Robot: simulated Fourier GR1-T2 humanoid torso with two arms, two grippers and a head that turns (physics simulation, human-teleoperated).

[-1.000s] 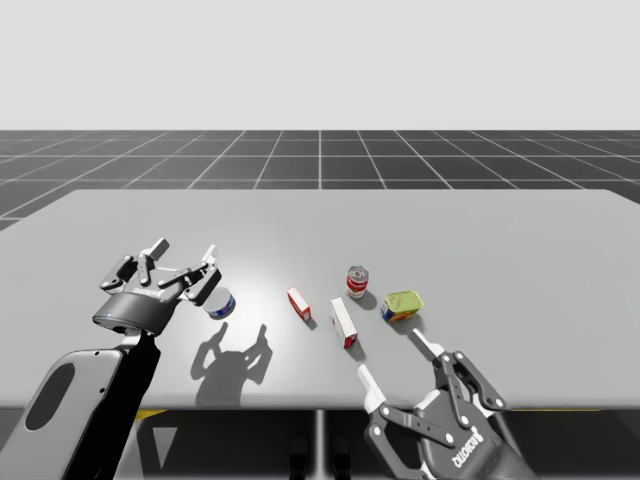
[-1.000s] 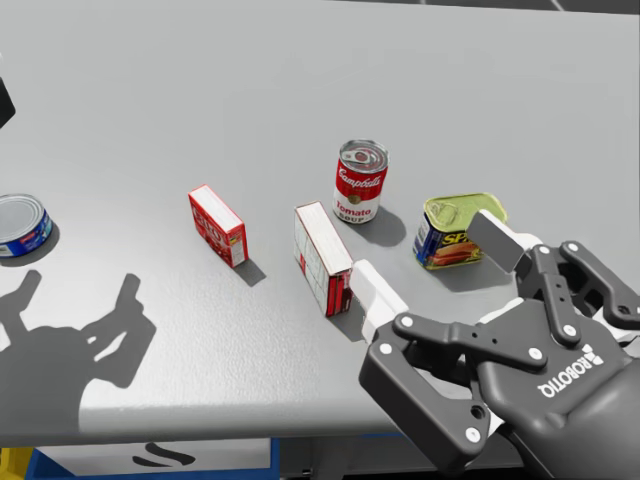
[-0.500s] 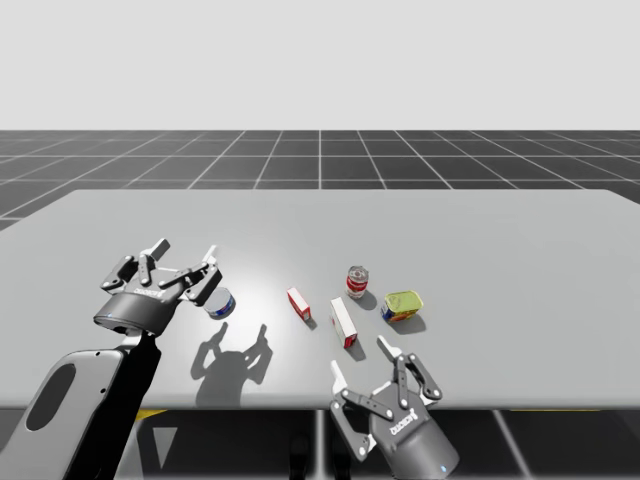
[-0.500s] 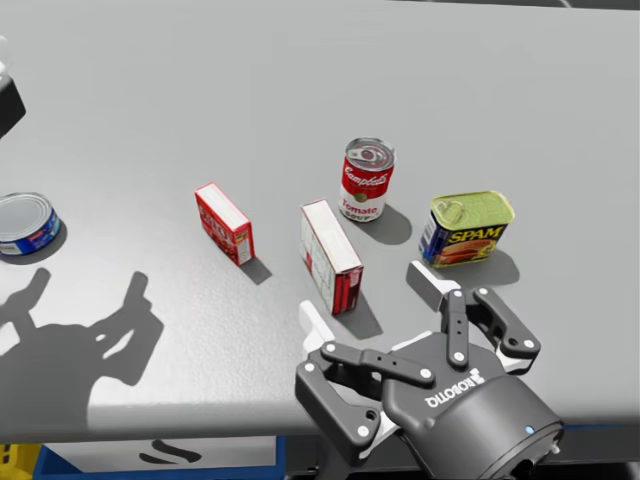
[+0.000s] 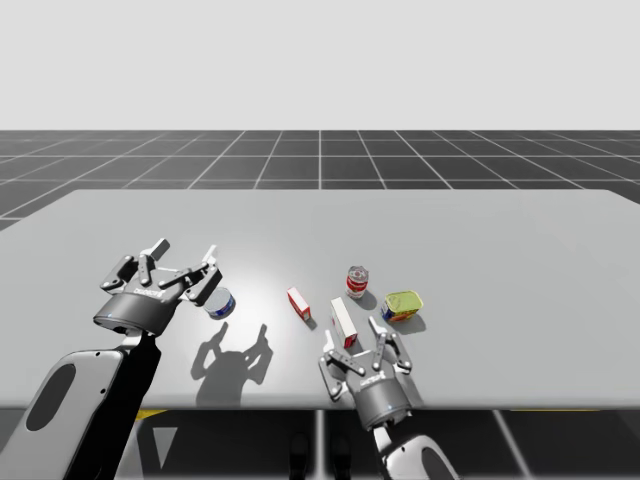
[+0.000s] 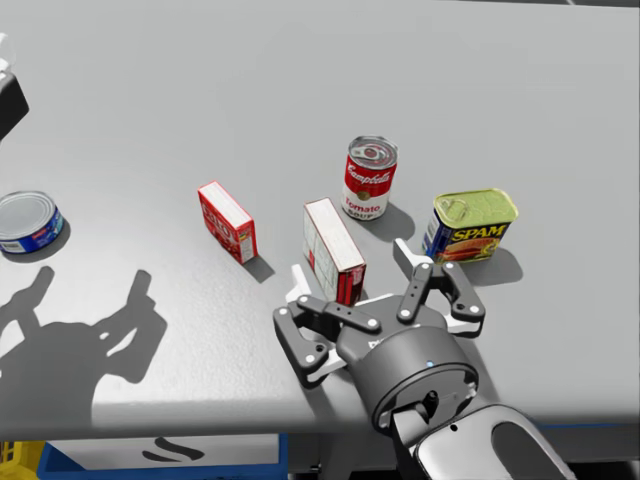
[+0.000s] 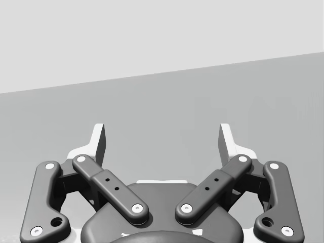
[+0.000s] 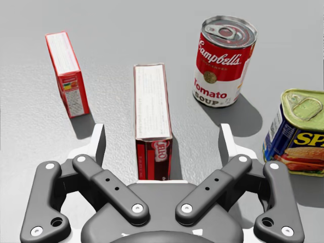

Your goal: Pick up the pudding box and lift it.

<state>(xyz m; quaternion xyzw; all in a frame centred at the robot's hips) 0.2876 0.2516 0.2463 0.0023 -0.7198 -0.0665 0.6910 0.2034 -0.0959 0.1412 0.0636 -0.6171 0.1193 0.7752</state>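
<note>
Right fingers (image 8: 96, 144) stand wide apart, one on each side of the near end of the pudding box (image 8: 150, 109). A gap shows on both sides, so they hold nothing. The pudding box, red and white, stands on a long narrow side on the grey surface (image 5: 500, 250), its length running straight away from the fingers.

In the head view the pudding box (image 6: 332, 247) sits just below the middle of the frame. The right fingers (image 6: 412, 262) come in from the lower edge and reach up around its lower end. A small red box (image 6: 227, 221) stands apart to its left, also on a narrow side. A red and white can (image 6: 371, 177) stands upright near the pudding box, up and to its right. A squat tin with a yellow-green lid (image 6: 473, 225) lies further right. A low blue can (image 6: 27, 222) sits at the left edge of the frame, well apart from the rest.

In the high view the left fingers (image 5: 209, 256) hang at the left of the frame, raised above the surface, with the low blue can just to their lower right. The left wrist view shows them spread wide with nothing between them.
</note>
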